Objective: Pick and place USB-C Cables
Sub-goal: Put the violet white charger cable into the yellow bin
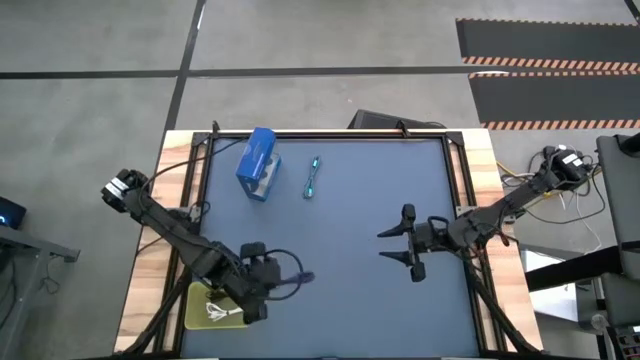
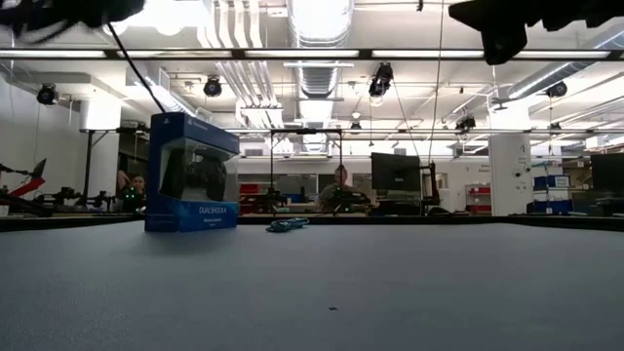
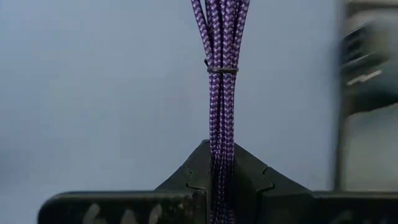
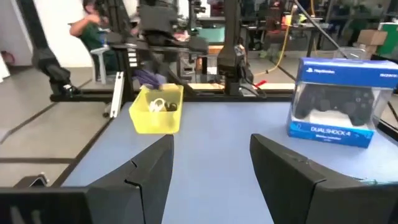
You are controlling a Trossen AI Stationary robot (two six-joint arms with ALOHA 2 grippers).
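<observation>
Purple cable (image 3: 222, 93), bundled by a thin tie, pinched upright in the left claw (image 3: 222, 186)

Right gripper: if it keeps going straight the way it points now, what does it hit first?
Probably nothing on the mat. The right gripper is open, and bare mat runs ahead between its fingers. The yellow bin sits to one side of that line, the blue box to the other. Depth is unclear.
</observation>
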